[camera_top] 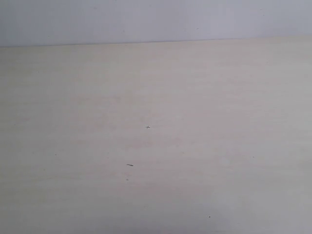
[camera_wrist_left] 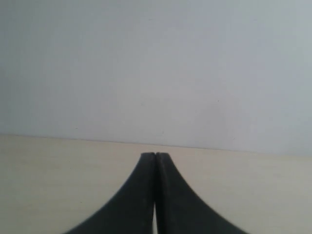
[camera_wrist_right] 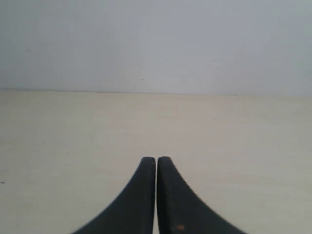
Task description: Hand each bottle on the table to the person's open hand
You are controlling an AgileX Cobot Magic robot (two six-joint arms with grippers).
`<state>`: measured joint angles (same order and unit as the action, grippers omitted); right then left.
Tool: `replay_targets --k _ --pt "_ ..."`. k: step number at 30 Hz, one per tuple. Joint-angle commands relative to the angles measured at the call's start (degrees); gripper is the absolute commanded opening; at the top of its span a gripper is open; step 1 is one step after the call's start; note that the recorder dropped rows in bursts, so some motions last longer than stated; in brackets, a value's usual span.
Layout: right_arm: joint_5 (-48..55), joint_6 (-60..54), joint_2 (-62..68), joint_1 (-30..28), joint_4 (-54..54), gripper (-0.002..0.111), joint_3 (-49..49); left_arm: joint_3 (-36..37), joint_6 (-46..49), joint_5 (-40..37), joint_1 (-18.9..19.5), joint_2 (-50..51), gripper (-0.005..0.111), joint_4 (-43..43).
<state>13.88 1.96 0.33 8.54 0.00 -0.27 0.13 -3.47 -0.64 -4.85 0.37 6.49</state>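
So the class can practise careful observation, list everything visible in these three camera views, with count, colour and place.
table: one, pale beige with faint grain, fills most of the exterior view
wall: one, pale grey-blue, behind the table's far edge
specks: a few, dark, scattered on the table near the middle of the exterior view
left fingers: two, black, pressed together with nothing between them, above the table
right fingers: two, black, pressed together with nothing between them, above the table
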Motion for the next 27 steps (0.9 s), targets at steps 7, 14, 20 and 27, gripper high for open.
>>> replay_targets --k 7,14,20,27 --pt "-0.3 -0.4 -0.3 -0.3 0.0 0.002 0.3 -0.1 0.6 -0.6 0.2 -0.4 0.000 -3.8" --pt "-0.3 -0.4 -0.3 -0.3 0.0 0.002 0.3 -0.1 -13.1 -1.4 0.2 -0.4 0.000 -21.7" --pt "-0.3 -0.4 -0.3 -0.3 0.0 0.002 0.3 -0.1 -12.8 -2.3 0.9 -0.4 0.000 -20.3" --pt "-0.3 -0.4 -0.3 -0.3 0.0 0.002 0.3 -0.1 -12.8 -2.9 1.4 -0.4 0.000 -20.7"
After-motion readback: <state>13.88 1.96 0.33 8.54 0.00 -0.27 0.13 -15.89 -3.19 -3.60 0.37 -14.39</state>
